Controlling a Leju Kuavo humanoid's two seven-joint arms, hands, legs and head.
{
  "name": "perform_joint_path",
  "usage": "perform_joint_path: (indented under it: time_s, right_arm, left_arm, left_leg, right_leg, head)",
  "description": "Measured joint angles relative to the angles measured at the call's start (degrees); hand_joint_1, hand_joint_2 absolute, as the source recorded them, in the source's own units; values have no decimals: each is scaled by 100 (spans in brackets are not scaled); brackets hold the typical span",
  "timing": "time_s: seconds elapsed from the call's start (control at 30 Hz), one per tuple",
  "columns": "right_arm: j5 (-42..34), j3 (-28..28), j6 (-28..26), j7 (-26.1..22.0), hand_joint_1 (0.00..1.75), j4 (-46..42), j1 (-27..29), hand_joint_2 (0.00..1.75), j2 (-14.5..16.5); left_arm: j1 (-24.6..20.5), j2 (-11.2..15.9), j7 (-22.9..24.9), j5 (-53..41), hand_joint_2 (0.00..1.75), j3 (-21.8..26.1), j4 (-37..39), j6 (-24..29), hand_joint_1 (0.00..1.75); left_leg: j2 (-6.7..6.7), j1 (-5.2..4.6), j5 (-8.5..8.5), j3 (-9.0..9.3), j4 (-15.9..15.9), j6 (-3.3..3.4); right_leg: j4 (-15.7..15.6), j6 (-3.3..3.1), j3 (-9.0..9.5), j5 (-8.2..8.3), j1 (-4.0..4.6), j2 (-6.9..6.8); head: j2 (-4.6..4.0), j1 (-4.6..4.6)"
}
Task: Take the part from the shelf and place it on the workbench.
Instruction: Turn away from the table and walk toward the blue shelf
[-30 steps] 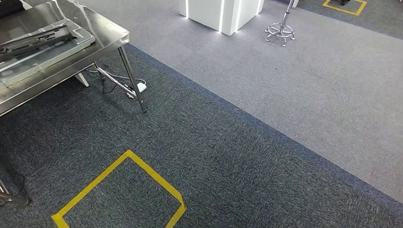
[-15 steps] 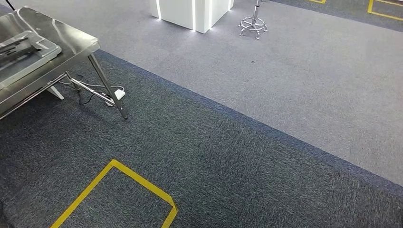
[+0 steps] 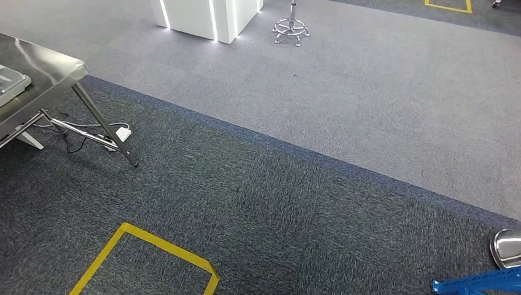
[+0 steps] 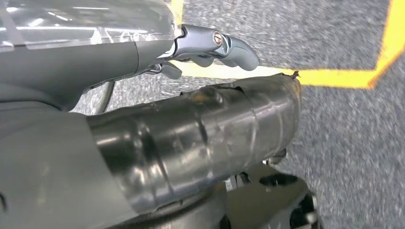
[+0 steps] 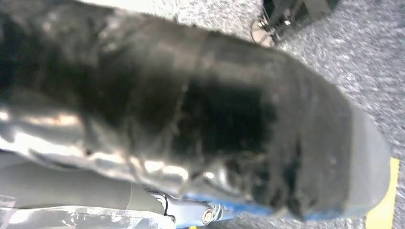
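The steel workbench point(image 3: 46, 64) shows its corner at the far left of the head view, with the edge of a grey tray point(image 3: 9, 83) on it. A blue shelf foot point(image 3: 479, 284) comes in at the bottom right. The part itself is out of sight. My left hand point(image 4: 191, 95) hangs over the carpet, its black-taped thumb apart from the fingers point(image 4: 224, 45), with nothing between them. My right hand point(image 5: 215, 133) hangs too; its dark thumb is close and blurred, and one of its fingers point(image 5: 191, 212) lies apart from it, holding nothing.
A yellow tape square point(image 3: 153, 246) marks the dark carpet near me. Cables and a white power strip point(image 3: 121, 133) lie under the workbench. A white lit pillar point(image 3: 203, 15) and a stool base point(image 3: 290, 27) stand far off. A round metal foot point(image 3: 507, 247) sits beside the blue frame.
The whole head view has swung to the right: the workbench has slid to the left edge and the blue shelf foot has come in at the bottom right.
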Motion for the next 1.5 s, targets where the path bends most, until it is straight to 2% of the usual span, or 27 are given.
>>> perform_joint_path:
  time_s: [0.07,0.13,0.2,0.23,0.27,0.33,0.4,0.5,0.57,0.6,0.67,0.73,0.77,0.8,0.87,0.9,0.97,1.0,1.07,1.13,1.2,1.23,1.27,1.33,1.4,1.47,1.5]
  right_arm:
    - [10,0,-1,8,0,1,7,0,6]
    - [28,1,0,20,0,2,-4,0,6]
    - [54,2,1,34,0,2,-9,0,6]
    - [67,2,2,40,0,2,-5,0,6]
    - [78,2,2,46,0,2,1,0,6]
    - [89,2,3,53,0,2,10,0,6]
    - [95,2,3,56,0,2,6,0,8]
    - [100,2,3,57,0,2,11,0,10]
    - [100,2,3,58,0,2,14,0,12]
    - [100,2,3,58,0,1,9,0,13]
    - [100,2,3,58,0,0,1,0,14]
    - [100,2,4,59,0,0,3,0,15]
    - [100,2,5,60,0,0,5,0,15]
    - [100,2,5,62,0,0,5,0,17]
    - [101,2,5,68,0,1,1,0,22]
    - [102,2,5,72,0,1,-3,0,26]
    - [102,2,5,79,0,2,5,0,28]
    - [102,2,4,83,0,2,15,0,30]
    - [102,2,4,88,0,2,29,0,34]
    - [104,3,6,89,0,2,20,0,36]
    - [117,4,13,89,0,2,11,0,37]
    - [128,5,21,89,0,2,12,0,36]
    - [143,7,31,90,0,2,15,0,36]
    - [172,10,55,94,0,2,22,0,34]
    - [197,20,75,100,0,2,18,0,34]
    - [208,30,83,104,0,2,14,0,34]
    - [209,33,84,107,0,2,17,0,34]
  left_arm:
    - [-2,-9,1,-1,0,2,0,0,0]
    - [6,-14,1,-2,0,5,0,-4,0]
    - [19,-14,4,-3,0,10,0,-8,0]
    - [23,-14,6,-4,0,13,0,-9,0]
    - [20,-14,7,-5,0,14,0,-9,0]
    - [14,-15,8,-9,0,15,0,-9,0]
    - [10,-15,8,-14,0,15,0,-8,0]
    - [-11,-16,10,-17,0,17,0,-7,0]
    - [-19,-17,10,-17,0,17,0,-7,0]
    - [-15,-16,10,-17,0,18,0,-7,0]
    - [3,-16,12,-17,0,21,0,-7,0]
    - [25,-16,19,-18,0,23,0,-7,0]
    - [29,-16,22,-18,0,23,0,-7,0]
    - [31,-16,25,-18,0,23,0,-7,0]
    - [35,-14,26,-18,0,26,0,-7,0]
    - [37,-13,26,-18,0,28,0,-6,0]
    - [26,-9,27,-18,0,32,0,-4,0]
    - [16,-8,27,-18,0,33,0,-3,0]
    - [7,-7,27,-20,0,34,0,-1,0]
    - [18,-8,27,-23,0,35,0,0,0]
    - [34,-7,27,-24,0,37,0,-1,0]
    - [37,-7,27,-25,0,38,0,-1,0]
    - [35,-7,26,-25,0,39,0,-1,0]
    - [24,-8,25,-26,0,40,0,-2,0]
    - [18,-10,22,-30,0,42,0,-2,0]
    - [5,-12,16,-36,0,44,0,-2,0]
    - [-7,-13,13,-38,0,45,0,-2,0]
  left_leg:
    - [125,16,50,28,-78,98]
    - [260,9,65,35,-114,158]
    - [409,-6,56,32,-113,168]
    - [479,-10,49,35,-112,165]
    - [540,-11,41,43,-111,156]
    - [644,-13,18,76,-108,123]
    - [725,-30,-18,105,-97,61]
    - [814,-30,-50,146,-97,-49]
    - [662,-8,-179,106,53,-115]
    - [536,2,-332,8,280,-140]
    - [342,12,-721,-338,1024,-165]
    - [307,13,-847,-598,1538,-171]
    - [301,13,-732,-589,1487,-166]
    - [277,15,-527,-478,1219,-156]
    - [99,24,-140,-150,443,-127]
    - [11,24,-49,-40,178,-110]
    - [-52,4,-40,27,14,-70]
    - [-7,1,-23,35,1,-34]
    - [104,6,21,67,-56,52]
    - [240,3,47,73,-97,117]
    - [388,-16,38,63,-98,139]
    - [461,-22,30,64,-96,141]
    - [526,-25,21,67,-94,139]
    - [634,-25,-5,93,-86,119]
    - [722,-45,-47,119,-70,66]
    - [798,-67,-81,142,-63,-2]
    - [835,-68,-92,161,-66,-35]
  right_leg:
    - [195,43,-94,-136,13,-193]
    - [814,70,-395,-485,16,-464]
    - [1474,106,-725,-740,-10,-545]
    - [1564,119,-769,-718,-23,-561]
    - [1434,126,-698,-594,-34,-582]
    - [633,109,-274,-216,-36,-741]
    - [12,58,46,-14,-2,-885]
    - [-79,-36,75,4,35,-801]
    - [-126,-112,89,42,12,-715]
    - [-147,-145,96,60,-2,-670]
    - [-148,-179,81,67,9,-576]
    - [-133,-187,73,65,22,-452]
    - [-121,-185,73,63,24,-382]
    - [-106,-179,75,59,23,-311]
    - [-58,-147,62,39,25,-177]
    - [-35,-121,45,33,27,-121]
    - [-18,-53,10,36,25,-29]
    - [-25,-15,1,44,17,6]
    - [75,37,-47,-29,7,-133]
    - [582,77,-289,-335,3,-417]
    - [1330,119,-662,-672,-10,-539]
    - [1546,133,-767,-716,-20,-554]
    - [1550,141,-765,-649,-27,-568]
    - [968,134,-450,-297,-30,-648]
    - [261,78,-83,-58,0,-845]
    - [8,5,32,-33,44,-918]
    - [1,-30,27,-21,52,-859]
  head:
    - [0,7]
    - [0,14]
    - [0,13]
    - [0,12]
    - [0,14]
    - [0,14]
    - [0,11]
    - [0,10]
    - [0,7]
    - [0,6]
    - [0,5]
    - [0,4]
    - [0,4]
    - [0,4]
    - [0,5]
    - [0,5]
    - [1,5]
    - [1,5]
    - [1,8]
    - [1,12]
    - [0,13]
    - [0,14]
    - [0,13]
    - [0,14]
    - [0,13]
    - [0,10]
    - [0,9]
